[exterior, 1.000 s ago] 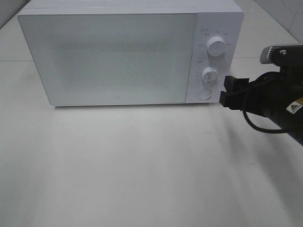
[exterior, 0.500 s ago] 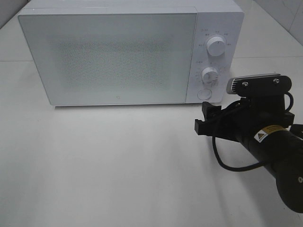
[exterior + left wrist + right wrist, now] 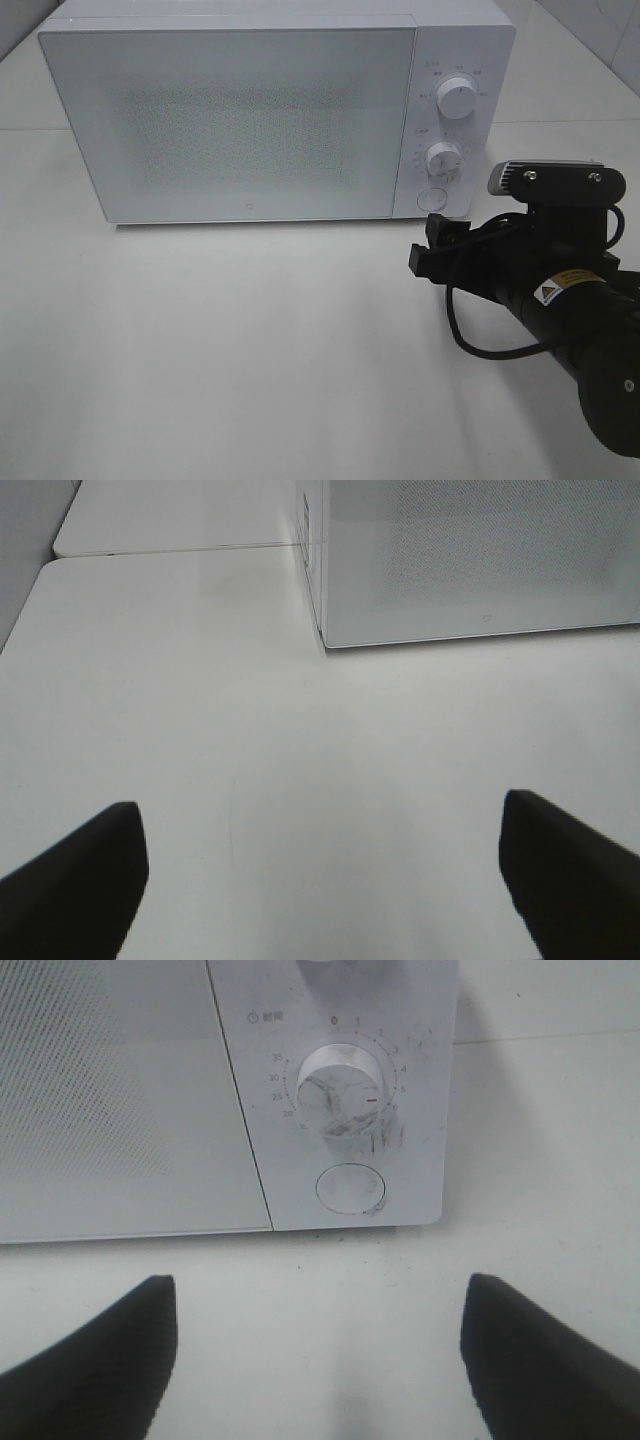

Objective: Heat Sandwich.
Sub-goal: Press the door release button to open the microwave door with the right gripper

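The white microwave (image 3: 240, 120) stands at the back of the table with its door (image 3: 230, 115) closed. The sandwich is out of view. My right gripper (image 3: 427, 246) is open and empty, hovering a short way in front of the control panel, below the round button (image 3: 432, 198). In the right wrist view its black fingers (image 3: 100, 1360) frame the timer knob (image 3: 342, 1090) and the button (image 3: 350, 1188). My left gripper (image 3: 320, 810) is open and empty over bare table, with the microwave's left corner (image 3: 325, 630) ahead of it. The left arm does not show in the high view.
An upper knob (image 3: 456, 99) and a lower knob (image 3: 442, 158) sit on the panel at the microwave's right. The white table (image 3: 250, 340) stretches in front of it. A seam between table tops (image 3: 180, 550) runs to the left of the microwave.
My right gripper has come in from the right, moving left and down to in front of the control panel. The knobs and door look the same. The jaws stay open.
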`<act>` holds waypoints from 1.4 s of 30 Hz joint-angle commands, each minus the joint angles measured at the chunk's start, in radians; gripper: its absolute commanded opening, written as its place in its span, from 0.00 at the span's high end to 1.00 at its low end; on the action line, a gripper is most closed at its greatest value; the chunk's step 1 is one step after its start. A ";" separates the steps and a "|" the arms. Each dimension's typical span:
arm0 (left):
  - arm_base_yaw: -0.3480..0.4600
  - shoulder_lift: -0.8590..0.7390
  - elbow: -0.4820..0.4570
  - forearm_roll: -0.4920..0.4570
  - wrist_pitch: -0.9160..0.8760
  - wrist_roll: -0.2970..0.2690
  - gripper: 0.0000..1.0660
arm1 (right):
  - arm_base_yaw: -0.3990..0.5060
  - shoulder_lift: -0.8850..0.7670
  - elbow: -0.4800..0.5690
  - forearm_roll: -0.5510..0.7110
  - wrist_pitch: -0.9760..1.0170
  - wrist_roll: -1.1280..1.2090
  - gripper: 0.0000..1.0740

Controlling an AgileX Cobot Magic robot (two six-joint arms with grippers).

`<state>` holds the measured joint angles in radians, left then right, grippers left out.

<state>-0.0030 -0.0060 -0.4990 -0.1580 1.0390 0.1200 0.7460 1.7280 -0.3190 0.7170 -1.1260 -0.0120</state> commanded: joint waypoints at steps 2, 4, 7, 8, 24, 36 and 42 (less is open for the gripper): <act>0.002 -0.021 0.004 -0.007 -0.003 -0.005 0.16 | 0.002 -0.003 -0.003 0.004 -0.011 0.179 0.29; 0.002 -0.021 0.004 -0.007 -0.003 -0.005 0.16 | 0.002 -0.003 -0.003 0.004 -0.009 0.379 0.29; 0.002 -0.021 0.004 -0.007 -0.003 -0.005 0.16 | 0.002 -0.003 -0.003 0.003 -0.009 0.503 0.29; 0.002 -0.021 0.004 -0.007 -0.003 -0.005 0.16 | 0.002 -0.003 -0.003 -0.004 -0.009 0.643 0.29; 0.002 -0.021 0.004 -0.007 -0.003 -0.005 0.16 | 0.002 -0.003 -0.003 -0.035 -0.007 1.273 0.30; 0.002 -0.021 0.004 -0.007 -0.003 -0.005 0.16 | 0.000 -0.003 -0.003 -0.034 -0.004 1.392 0.81; 0.002 -0.021 0.004 -0.007 -0.003 -0.005 0.16 | 0.000 -0.003 -0.003 -0.035 0.040 1.438 1.00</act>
<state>-0.0030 -0.0060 -0.4990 -0.1580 1.0390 0.1200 0.7460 1.7280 -0.3190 0.6890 -1.1050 1.4100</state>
